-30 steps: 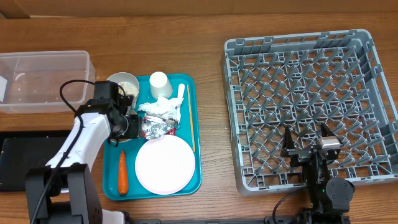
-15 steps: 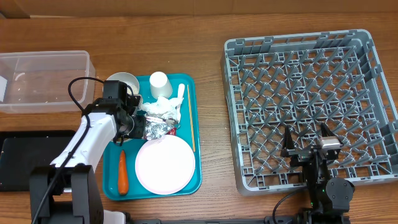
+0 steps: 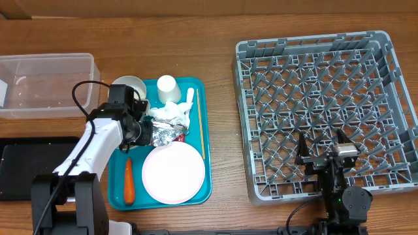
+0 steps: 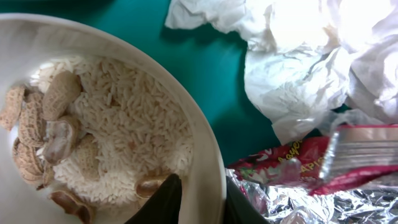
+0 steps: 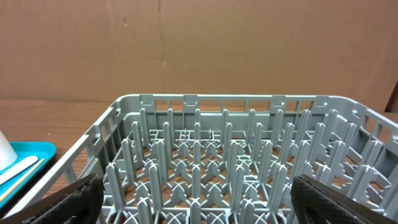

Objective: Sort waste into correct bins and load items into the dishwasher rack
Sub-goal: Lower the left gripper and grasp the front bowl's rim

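At the sorting table, we find the left gripper [image 4: 202, 202] closing on the rim of a white bowl [image 4: 208, 162]. The bowl sits midway along the left side of the teal tray [image 3: 142, 196]. One dark finger sits inside the bowl and the other just outside it, with the thin wall between them. The bowl holds white rice [image 4: 124, 118], and beige peanut shells [image 4: 37, 118] are bunched along one side.

Just beside the bowl on the tray we see the crumpled paper napkin [image 3: 170, 114]. The silver foil wrapper [image 3: 165, 136] with red print touches the napkin's near edge. A small white cup [image 3: 168, 88] stands next to another bowl at the tray's far edge. A white plastic utensil [image 3: 191, 99] lies toward the right rim. The large pale plate [image 3: 173, 173] fills the tray's near half, and an orange carrot [image 3: 128, 181] lies to its left.

Left of the tray, the clear plastic tub [image 3: 52, 91] sits at the far side of the table. The black tray [image 3: 19, 170] lies nearer the robot.

Well apart on the right we see the grey dishwasher rack [image 3: 313, 44]. The right gripper [image 3: 321, 145] hovers over its near edge with fingers spread wide. Its camera looks across rows of upright pegs.
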### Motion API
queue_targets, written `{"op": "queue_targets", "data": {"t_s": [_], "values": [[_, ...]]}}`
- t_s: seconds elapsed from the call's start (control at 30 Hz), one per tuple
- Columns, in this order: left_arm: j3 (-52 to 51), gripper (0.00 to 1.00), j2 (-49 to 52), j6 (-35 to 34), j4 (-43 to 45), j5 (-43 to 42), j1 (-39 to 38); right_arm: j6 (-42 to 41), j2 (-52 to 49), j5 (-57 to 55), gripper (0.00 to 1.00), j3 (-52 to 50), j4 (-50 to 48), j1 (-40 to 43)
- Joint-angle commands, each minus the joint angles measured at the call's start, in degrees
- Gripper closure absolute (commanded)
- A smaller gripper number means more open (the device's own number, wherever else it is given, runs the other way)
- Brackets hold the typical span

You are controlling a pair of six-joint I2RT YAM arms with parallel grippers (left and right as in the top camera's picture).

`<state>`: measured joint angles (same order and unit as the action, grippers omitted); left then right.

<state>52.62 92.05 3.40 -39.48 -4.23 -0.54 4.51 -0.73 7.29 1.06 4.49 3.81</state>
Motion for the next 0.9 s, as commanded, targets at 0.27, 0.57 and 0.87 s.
{"op": "queue_targets", "data": {"t_s": [0.27,0.57,0.87], "values": [[-0.3,0.85,0.2,0.2,-0.8,0.4,-0.2,0.0,0.6,0.3,0.0,-0.6,-0.3,0.3],[2.4,0.96,0.2,-0.4,-3.5,0.5,-0.2,0.0,0.6,0.3,0.0,-0.6,-0.3,0.3],[6.4,0.96,0.1,-2.9,-7.1,1.7,-0.2,0.0,0.6,0.3,0.0,-0.6,-0.3,0.3]]}}
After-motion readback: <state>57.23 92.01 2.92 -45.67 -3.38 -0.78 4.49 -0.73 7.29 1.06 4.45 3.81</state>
